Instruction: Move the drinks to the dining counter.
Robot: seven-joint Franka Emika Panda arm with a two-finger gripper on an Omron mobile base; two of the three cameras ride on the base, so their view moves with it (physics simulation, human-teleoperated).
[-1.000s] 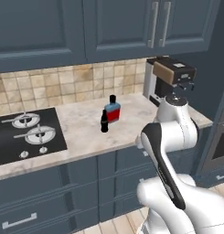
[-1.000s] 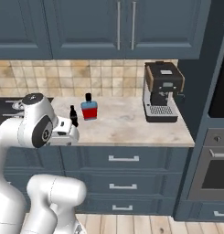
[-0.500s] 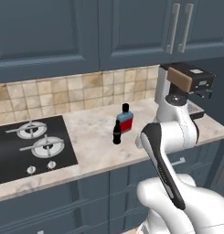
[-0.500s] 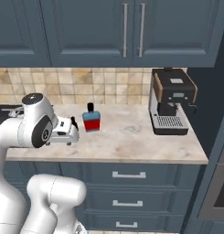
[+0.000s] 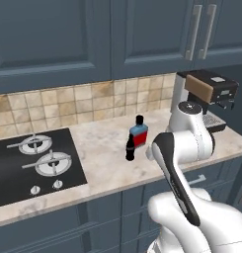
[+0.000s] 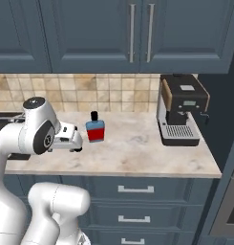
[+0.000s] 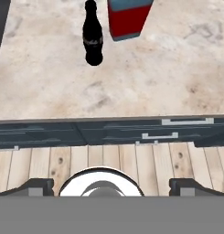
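With the base driven nearer, the small black bottle (image 5: 130,147) and flat blue bottle (image 5: 138,135) stand closer on the stove counter (image 5: 105,163), the gripper (image 6: 76,143) wide, empty, pre-grasp.

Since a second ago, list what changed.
The base drove, so the whole counter view shifted: the black bottle, blue bottle and coffee machine slid across both base views without moving themselves. The fingers took hold of nothing and stayed open.
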